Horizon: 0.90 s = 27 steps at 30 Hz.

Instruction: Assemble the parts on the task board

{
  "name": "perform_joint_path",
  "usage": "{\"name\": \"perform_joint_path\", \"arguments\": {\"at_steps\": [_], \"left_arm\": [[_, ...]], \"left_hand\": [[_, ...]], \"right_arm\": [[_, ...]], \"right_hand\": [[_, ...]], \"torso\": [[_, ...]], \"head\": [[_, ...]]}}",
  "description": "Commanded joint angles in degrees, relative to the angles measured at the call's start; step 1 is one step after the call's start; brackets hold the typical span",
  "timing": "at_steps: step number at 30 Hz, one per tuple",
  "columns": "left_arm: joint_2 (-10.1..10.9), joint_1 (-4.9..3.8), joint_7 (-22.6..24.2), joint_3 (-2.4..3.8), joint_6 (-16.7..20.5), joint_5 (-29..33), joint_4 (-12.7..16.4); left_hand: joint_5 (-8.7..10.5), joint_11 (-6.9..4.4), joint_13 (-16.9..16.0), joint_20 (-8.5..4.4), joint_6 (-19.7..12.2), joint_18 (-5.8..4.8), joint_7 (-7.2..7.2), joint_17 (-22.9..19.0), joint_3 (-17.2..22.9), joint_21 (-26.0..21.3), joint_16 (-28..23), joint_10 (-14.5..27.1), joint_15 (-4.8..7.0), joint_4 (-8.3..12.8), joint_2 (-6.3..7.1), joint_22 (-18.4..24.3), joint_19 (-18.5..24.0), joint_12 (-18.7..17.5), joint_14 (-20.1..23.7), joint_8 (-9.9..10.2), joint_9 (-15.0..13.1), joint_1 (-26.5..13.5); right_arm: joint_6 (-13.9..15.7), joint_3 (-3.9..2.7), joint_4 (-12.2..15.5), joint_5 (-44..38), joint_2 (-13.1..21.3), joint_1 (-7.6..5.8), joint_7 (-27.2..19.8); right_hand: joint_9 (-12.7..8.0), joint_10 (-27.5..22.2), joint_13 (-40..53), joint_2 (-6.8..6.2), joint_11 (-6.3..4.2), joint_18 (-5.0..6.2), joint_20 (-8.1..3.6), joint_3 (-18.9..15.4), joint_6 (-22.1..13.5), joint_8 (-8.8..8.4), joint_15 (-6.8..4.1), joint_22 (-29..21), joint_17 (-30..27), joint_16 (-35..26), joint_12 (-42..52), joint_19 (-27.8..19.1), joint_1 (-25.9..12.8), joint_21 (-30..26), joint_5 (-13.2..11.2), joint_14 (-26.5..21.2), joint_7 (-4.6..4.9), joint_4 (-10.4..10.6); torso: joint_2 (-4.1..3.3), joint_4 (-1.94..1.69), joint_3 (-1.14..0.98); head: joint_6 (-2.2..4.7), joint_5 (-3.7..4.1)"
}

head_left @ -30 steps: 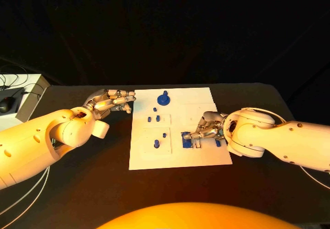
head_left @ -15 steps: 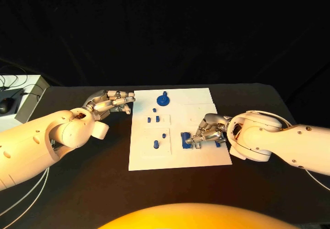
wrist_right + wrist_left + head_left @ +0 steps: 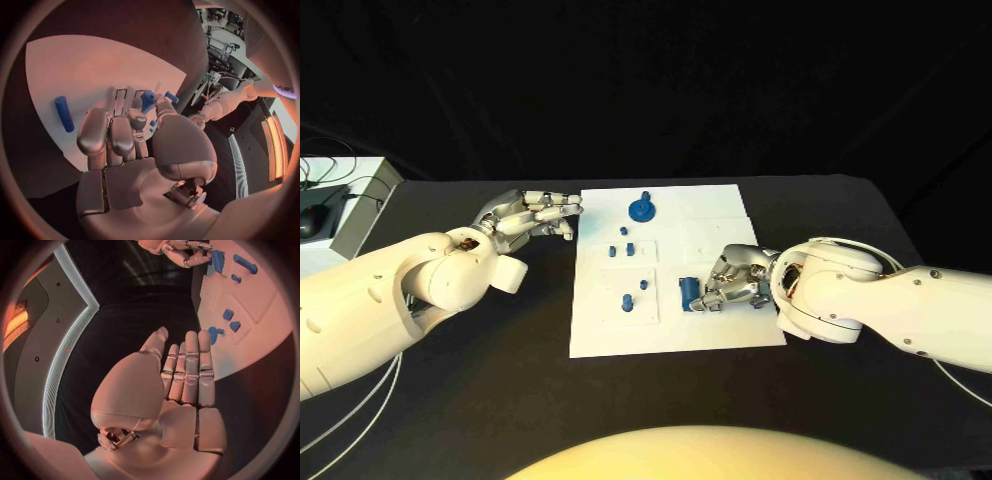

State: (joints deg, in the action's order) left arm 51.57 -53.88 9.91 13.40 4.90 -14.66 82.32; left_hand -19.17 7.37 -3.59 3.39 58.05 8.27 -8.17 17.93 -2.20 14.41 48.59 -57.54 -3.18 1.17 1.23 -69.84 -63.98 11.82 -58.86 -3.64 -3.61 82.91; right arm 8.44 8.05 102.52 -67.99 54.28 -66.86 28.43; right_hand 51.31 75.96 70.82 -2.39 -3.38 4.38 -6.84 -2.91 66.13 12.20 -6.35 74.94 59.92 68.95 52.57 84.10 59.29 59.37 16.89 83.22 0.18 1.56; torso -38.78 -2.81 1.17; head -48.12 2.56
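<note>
Head view: The task board (image 3: 678,322) lies on the desk (image 3: 473,400) between the two arms. The right robot hand (image 3: 733,281) sits over the board's near right section, fingers curled down beside a blue block part (image 3: 689,291); whether it is truly clamped on the part cannot be told here. Toward the far edge of the board's left half, a round blue part with a stem (image 3: 643,209) stands seated. Between the two hands, small blue pegs (image 3: 626,249) and a blue pin (image 3: 629,301) occupy two raised panels. The left robot hand (image 3: 535,214) hovers off the board's far left corner, fingers loosely bent, holding nothing.

Left wrist view: The left robot hand (image 3: 181,372) shows fingers straight and close together, empty, with the board's edge just beside its fingertips.

Right wrist view: The right robot hand (image 3: 128,132) has a blue piece (image 3: 148,99) at its fingertips; a blue cylinder (image 3: 64,113) lies loose on the board, apart from the hand.

Assessment: assembly appears partly complete; several parts look seated, while the block and the loose cylinder remain to be placed.
</note>
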Motion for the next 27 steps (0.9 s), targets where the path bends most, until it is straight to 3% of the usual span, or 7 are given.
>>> {"name": "perform_joint_path", "arguments": {"at_steps": [1, 17, 24, 27], "left_arm": [[0.0, 0.04, 0.5, 0.03, -0.9, -0.2, 0.2], [0.1, 0.05, 0.8, 0.04, -0.7, -0.2, 0.4], [0.2, 0.05, 0.8, 0.04, -0.8, -0.2, 0.4], [0.2, 0.05, 0.8, 0.04, -0.8, -0.2, 0.3]], "left_hand": [[-0.12, -0.05, 0.0, -0.03, -0.2, 0.0, 0.05, -0.1, 0.0, -0.2, 0.1, 0.5, -0.05, 0.0, 0.12, -0.1, -0.5, 0.4, 0.3, -0.1, 0.0, 0.0], [-0.14, -0.06, 0.0, -0.05, -0.1, -0.01, 0.09, -0.1, 0.1, -0.2, 0.2, 0.5, -0.04, 0.0, 0.06, -0.2, -0.5, 0.4, 0.3, -0.1, 0.0, 0.1], [-0.14, -0.06, 0.0, -0.05, 0.0, -0.01, 0.09, -0.1, 0.1, -0.2, 0.2, 0.4, -0.04, 0.0, 0.08, -0.3, -0.6, 0.5, 0.3, -0.1, 0.0, 0.1], [-0.14, -0.06, 0.0, -0.06, 0.0, -0.01, 0.09, -0.1, 0.1, -0.2, 0.2, 0.4, -0.04, 0.0, 0.08, -0.3, -0.6, 0.5, 0.3, -0.1, 0.0, 0.1]], "right_arm": [[0.4, -0.02, -0.1, -1.1, -0.3, 0.11, 0.4], [2.0, -0.03, -1.2, -4.0, -1.2, 0.2, 2.3], [0.8, -0.03, -1.4, -3.7, -1.2, 0.2, 1.9], [0.2, -0.03, -1.4, -3.5, -1.3, 0.2, 1.6]], "right_hand": [[0.0, 0.5, 0.1, 0.61, -0.16, -1.05, -0.43, -0.2, 0.2, 0.24, -0.19, 8.2, 0.1, 0.3, 0.3, 2.9, -0.2, 0.2, 0.2, 0.1, -0.09, -0.5], [-0.1, 0.6, 0.1, 3.65, -0.27, -1.07, -0.5, -1.0, 0.2, 0.26, -0.27, 8.2, 0.1, 0.3, 0.2, 2.9, 0.1, 0.3, 0.7, 0.1, -0.25, -1.8], [-0.2, 0.6, 0.1, 3.21, -0.27, -1.1, -0.53, -0.2, 0.2, 0.14, -0.3, 8.2, 0.1, 0.3, 0.2, 2.9, 0.9, 0.4, 0.1, 0.1, -0.27, -2.9], [-0.3, 0.5, 0.2, 2.44, -0.27, -1.11, -0.53, 0.8, 0.2, 0.09, -0.28, 8.2, 0.2, 0.3, 0.2, 2.9, 1.0, 0.4, -0.1, 0.1, -0.26, -3.3]], "torso": [[-0.04, 0.0, 0.02], [0.03, 0.04, 0.0], [0.03, 0.06, -0.01], [-0.02, 0.11, -0.01]], "head": [[-0.06, -0.07], [-0.28, -0.11], [-0.24, -0.11], [-0.21, -0.15]]}}
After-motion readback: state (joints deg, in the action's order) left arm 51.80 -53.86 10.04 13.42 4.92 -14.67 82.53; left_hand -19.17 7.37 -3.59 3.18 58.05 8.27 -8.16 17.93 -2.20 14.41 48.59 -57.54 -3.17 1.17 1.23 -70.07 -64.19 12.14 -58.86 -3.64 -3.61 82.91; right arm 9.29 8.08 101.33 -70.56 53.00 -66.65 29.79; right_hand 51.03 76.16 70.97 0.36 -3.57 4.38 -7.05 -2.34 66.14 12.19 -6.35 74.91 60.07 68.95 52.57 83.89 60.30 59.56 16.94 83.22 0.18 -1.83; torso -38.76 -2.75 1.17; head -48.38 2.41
